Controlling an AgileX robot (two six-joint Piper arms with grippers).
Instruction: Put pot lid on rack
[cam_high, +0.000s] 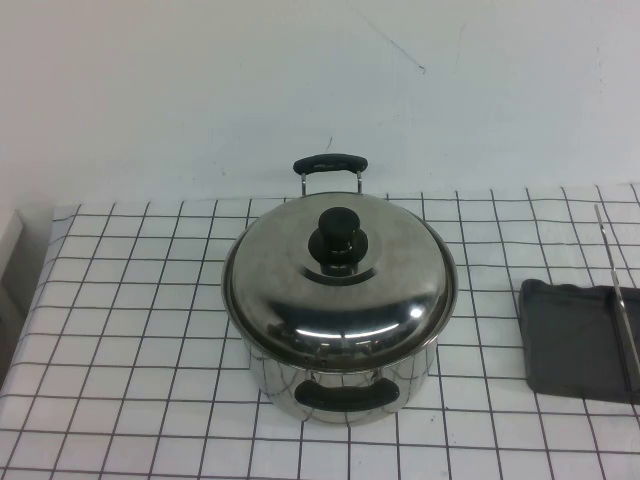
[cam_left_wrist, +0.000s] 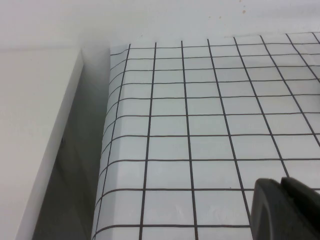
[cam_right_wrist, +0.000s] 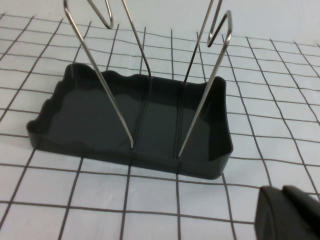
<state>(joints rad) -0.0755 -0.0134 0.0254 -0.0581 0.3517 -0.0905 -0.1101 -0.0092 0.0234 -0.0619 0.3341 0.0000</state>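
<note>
The pot lid (cam_high: 340, 280), shiny domed steel with a black knob (cam_high: 340, 236), sits on the steel pot (cam_high: 345, 385) at the table's middle. The rack (cam_high: 575, 340), a dark grey tray with thin wire rods (cam_high: 618, 300), stands at the right edge. It fills the right wrist view (cam_right_wrist: 100, 117) with its wire loops (cam_right_wrist: 205, 107) upright. Neither arm shows in the high view. My left gripper (cam_left_wrist: 280, 184) is shut and empty over bare cloth near the table's left edge. My right gripper (cam_right_wrist: 282, 191) is shut and empty, just short of the rack.
The table has a white cloth with a black grid (cam_high: 120, 330). The pot has a black handle at the front (cam_high: 345, 397) and one at the back (cam_high: 330, 164). A white ledge (cam_left_wrist: 35, 140) runs beside the table's left edge, with a gap between.
</note>
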